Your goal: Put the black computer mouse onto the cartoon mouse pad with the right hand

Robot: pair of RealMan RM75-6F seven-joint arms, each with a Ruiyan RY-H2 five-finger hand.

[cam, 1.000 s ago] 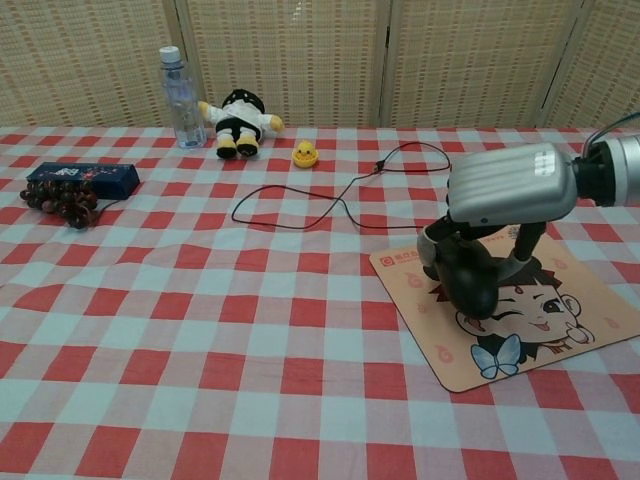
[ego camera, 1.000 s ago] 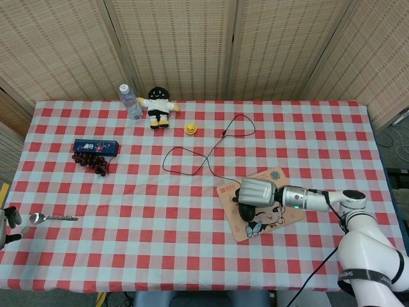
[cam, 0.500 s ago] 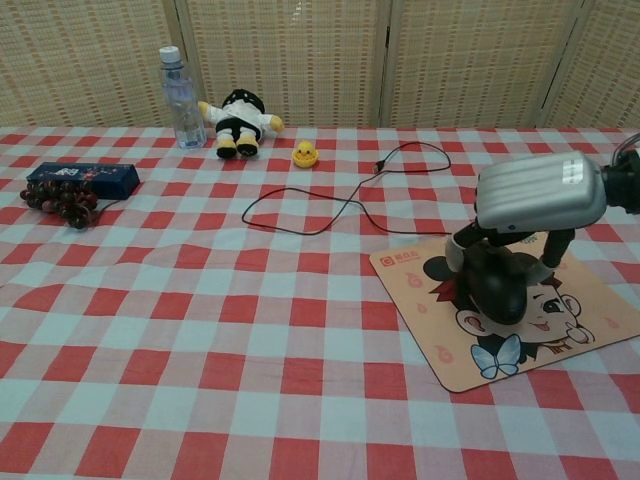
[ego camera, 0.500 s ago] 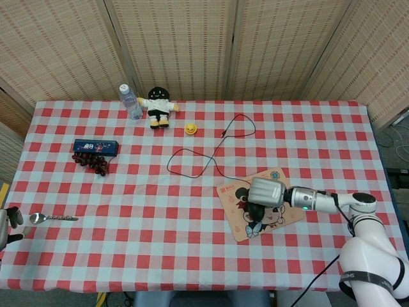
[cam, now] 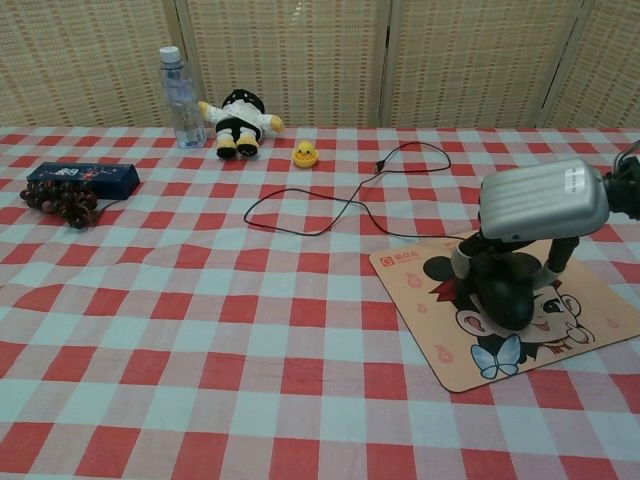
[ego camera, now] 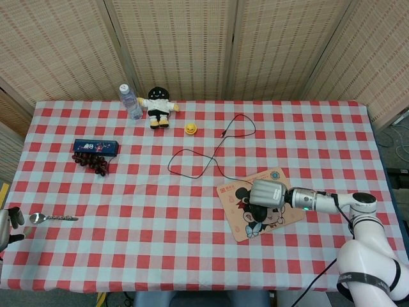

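Observation:
The black computer mouse (cam: 508, 294) sits on the cartoon mouse pad (cam: 450, 350), over the printed face. My right hand (cam: 530, 225) is directly above it, its fingers (cam: 468, 258) reaching down around both sides of the mouse and holding it. In the head view the right hand (ego camera: 268, 192) covers most of the mouse (ego camera: 257, 212) on the pad (ego camera: 238, 227). The mouse's black cable (cam: 330, 210) loops across the cloth toward the back. My left hand (ego camera: 7, 225) shows only at the far left edge of the head view, over the table's left edge; its finger pose is unclear.
On the checkered table (ego camera: 160, 236) lie a spoon (ego camera: 52, 218), a blue box with dark beads (ego camera: 94, 149), a water bottle (ego camera: 131, 102), a plush doll (ego camera: 158, 105) and a small yellow duck (ego camera: 190, 129), all well left of the pad.
My right hand has carried the mouse rightward from the pad's left part to the pad's middle and lowered it. The cable trailed along slightly.

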